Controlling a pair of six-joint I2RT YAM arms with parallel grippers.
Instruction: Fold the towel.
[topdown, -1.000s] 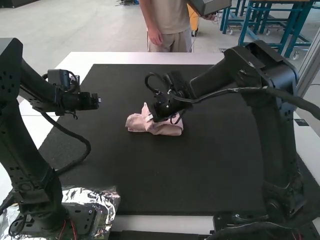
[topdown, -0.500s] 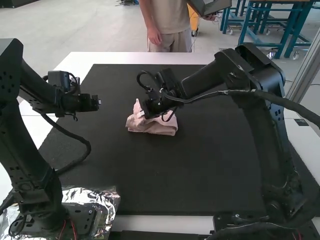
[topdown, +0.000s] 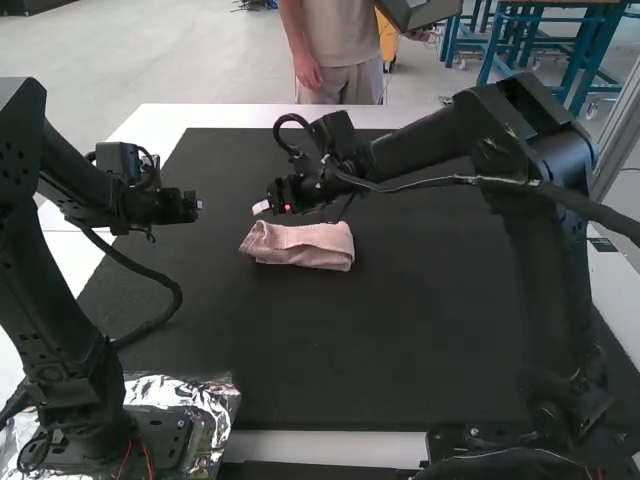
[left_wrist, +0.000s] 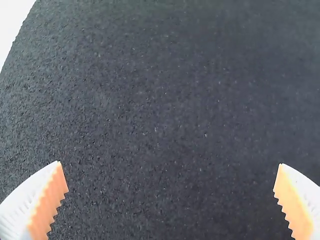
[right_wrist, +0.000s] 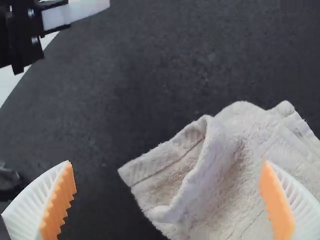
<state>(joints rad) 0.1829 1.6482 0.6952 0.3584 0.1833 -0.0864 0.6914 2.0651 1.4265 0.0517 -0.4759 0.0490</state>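
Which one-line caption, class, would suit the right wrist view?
Open right gripper near a rumpled towel on a dark mat.

a black mat (topdown: 370, 350) on the white table (topdown: 230, 116) bears a pink towel (topdown: 300, 247).

Towel (topdown: 300, 246): cloth, terry type, fuzzy nap, matt; woven band nr edge, flatter. Mat (topdown: 380, 330): matt, fine-grained, rough-lkg, w/ tiny specks. Tabletop (topdown: 300, 116): smooth surf. Foil (topdown: 215, 402): metal, crinkled, v. glossy. L arm (topdown: 60, 330), R arm (topdown: 545, 290): hard, smooth, semi-matt, dull highlights. R wrist view: fingers (right_wrist: 25, 212) plastic-lkg, ribbed; pads (right_wrist: 59, 205) toothed, matt, rubbery-lkg.
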